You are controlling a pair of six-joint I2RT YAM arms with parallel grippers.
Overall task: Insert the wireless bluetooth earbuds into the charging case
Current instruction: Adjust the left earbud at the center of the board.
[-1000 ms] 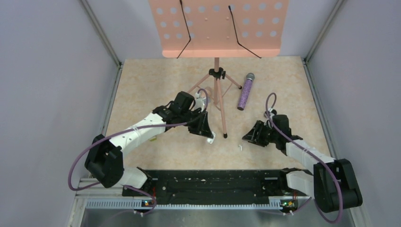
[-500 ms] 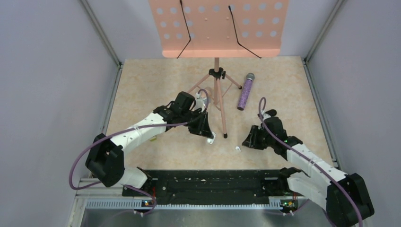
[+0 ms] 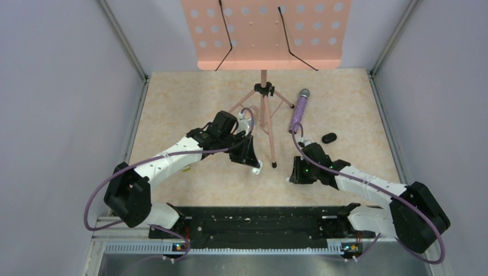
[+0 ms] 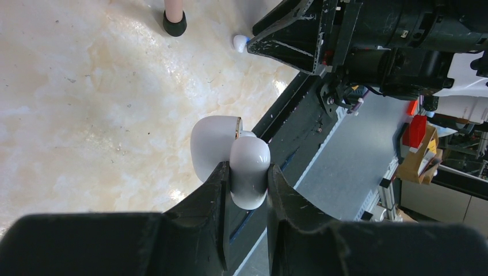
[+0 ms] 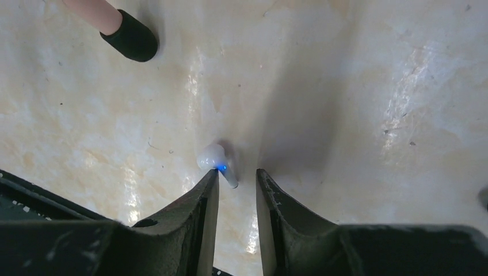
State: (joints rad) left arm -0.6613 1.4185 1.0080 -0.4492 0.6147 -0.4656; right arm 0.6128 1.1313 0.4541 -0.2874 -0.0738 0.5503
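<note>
The left tool clamps a rounded white plastic piece. The right tool, parted, has a tiny white plastic earbud at its tips.

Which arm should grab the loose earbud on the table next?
Right. The right end effector is open with the earbud right at its fingertips. The left end effector is shut on a white rounded piece.

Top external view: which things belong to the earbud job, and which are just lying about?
Job: loose earbud; white piece in left pincer; right pincer.
Lying about: music stand; purple microphone; black oval thing.
</note>
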